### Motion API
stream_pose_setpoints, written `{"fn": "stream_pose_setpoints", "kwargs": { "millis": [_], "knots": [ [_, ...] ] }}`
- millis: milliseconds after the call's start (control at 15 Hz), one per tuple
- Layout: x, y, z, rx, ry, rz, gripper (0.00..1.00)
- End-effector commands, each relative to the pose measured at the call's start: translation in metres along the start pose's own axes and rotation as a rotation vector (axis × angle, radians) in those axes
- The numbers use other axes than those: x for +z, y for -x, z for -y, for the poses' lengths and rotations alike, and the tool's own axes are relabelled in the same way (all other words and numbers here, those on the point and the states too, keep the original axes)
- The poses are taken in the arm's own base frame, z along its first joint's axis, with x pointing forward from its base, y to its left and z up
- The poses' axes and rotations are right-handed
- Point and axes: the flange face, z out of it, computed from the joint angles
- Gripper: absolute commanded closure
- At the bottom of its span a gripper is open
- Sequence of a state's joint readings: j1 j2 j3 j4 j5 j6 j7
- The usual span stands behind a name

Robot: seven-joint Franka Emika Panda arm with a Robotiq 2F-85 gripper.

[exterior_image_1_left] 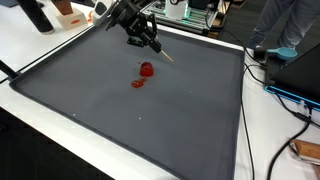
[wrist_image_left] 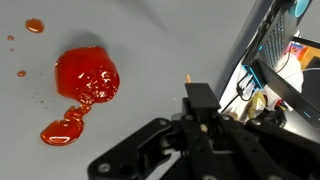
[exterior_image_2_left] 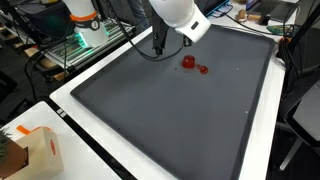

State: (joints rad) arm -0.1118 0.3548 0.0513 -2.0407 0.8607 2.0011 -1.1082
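The gripper (exterior_image_1_left: pixel 148 42) hangs over the mat (exterior_image_1_left: pixel 110 120), fingers clamped on a thin stick (exterior_image_1_left: pixel 164 56) slanting downward, its tip near the red blob (exterior_image_1_left: pixel 147 69) on the mat, which in the wrist view lies left of the tip.

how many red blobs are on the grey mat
3. A big blob on the mat, a smaller puddle joined to it by a trail, and a small drop apart from both. Nearby specks are too tiny to count; the gripper, shut on a wooden stick, may hide more.
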Motion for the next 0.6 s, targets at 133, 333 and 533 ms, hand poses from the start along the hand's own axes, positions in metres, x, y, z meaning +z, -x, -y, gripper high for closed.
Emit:
{"fn": "stream_pose_setpoints", "kwargs": {
  "millis": [133,333,533],
  "knots": [
    [0.014,-0.003,-0.013,0.029,-0.013,-0.048,0.97],
    [0.019,-0.006,-0.016,0.046,-0.018,-0.054,0.97],
    [0.022,-0.01,-0.02,0.061,-0.024,-0.061,0.97]
  ]
}}
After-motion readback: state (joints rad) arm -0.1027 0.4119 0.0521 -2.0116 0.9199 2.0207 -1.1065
